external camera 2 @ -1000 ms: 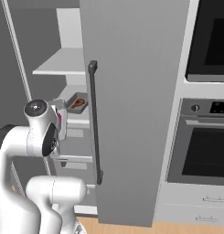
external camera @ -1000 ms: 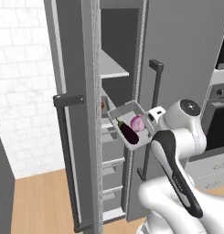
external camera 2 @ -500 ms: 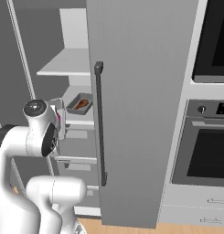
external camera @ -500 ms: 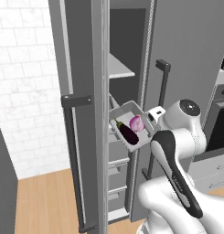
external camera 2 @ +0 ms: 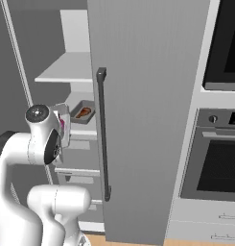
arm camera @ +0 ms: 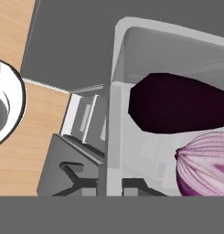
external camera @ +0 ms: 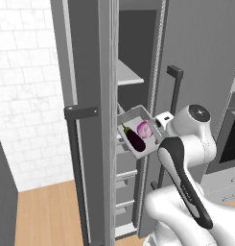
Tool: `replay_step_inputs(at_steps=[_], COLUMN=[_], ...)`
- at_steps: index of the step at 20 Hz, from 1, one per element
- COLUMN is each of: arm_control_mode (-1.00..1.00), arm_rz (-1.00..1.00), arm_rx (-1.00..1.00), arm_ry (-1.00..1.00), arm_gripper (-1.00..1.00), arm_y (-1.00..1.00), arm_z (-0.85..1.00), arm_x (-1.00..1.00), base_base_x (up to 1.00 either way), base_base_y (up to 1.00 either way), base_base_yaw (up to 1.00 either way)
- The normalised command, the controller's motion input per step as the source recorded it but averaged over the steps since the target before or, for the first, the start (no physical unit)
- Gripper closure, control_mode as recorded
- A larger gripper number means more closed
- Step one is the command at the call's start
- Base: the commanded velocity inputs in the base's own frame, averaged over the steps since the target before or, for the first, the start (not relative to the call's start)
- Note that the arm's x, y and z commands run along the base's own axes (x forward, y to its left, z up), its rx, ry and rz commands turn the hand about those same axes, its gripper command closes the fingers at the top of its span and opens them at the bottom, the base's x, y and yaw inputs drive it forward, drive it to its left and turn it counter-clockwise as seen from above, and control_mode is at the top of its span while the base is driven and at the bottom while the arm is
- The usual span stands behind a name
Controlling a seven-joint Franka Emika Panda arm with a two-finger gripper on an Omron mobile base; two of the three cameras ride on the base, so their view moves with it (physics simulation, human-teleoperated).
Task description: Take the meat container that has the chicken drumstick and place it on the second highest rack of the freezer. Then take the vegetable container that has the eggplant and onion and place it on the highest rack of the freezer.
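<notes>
The vegetable container [external camera: 138, 130], a pale grey tray, hangs in the air in front of the open freezer [external camera: 133, 57], below the highest rack [external camera: 128, 77]. The dark eggplant [external camera: 135, 139] and the pink-purple onion [external camera: 144, 129] lie in it. My gripper [external camera: 157, 129] is shut on the tray's near rim. In the hand view the eggplant [arm camera: 177, 109] and onion [arm camera: 205, 167] lie close behind that rim; my fingertips show at the bottom. The meat container [external camera 2: 83, 112] with the chicken drumstick [external camera 2: 83, 113] rests on the second highest rack [external camera 2: 85, 126], under the highest rack [external camera 2: 66, 72].
The freezer's open door [external camera 2: 147, 110] with its dark bar handle [external camera 2: 102, 134] stands to the left of the opening. Another grey door with a handle [external camera: 80, 113] stands right. Grey drawers [external camera: 126, 180] lie under the shelves. Black-glass ovens [external camera 2: 219, 158] are at the right.
The base has driven: the freezer and its doors look closer and shifted right in both base views. The held tray keeps its place relative to the arm.
</notes>
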Motion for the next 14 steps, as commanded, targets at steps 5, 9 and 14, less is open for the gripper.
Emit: replay_step_inputs(at_steps=[5,9,14], arm_control_mode=[-1.00,-1.00,-1.00], arm_rz=[0.00,0.00,0.00], arm_rx=[0.00,0.00,0.00], arm_ry=[0.00,-0.10,-0.12], arm_gripper=[1.00,1.00,1.00], arm_y=[0.00,0.00,0.00], arm_z=[0.00,0.28,0.91], arm_x=[0.00,0.00,0.00], base_base_x=[0.00,0.00,0.00], base_base_y=[0.00,0.00,0.00], base_base_yaw=[0.00,0.00,0.00])
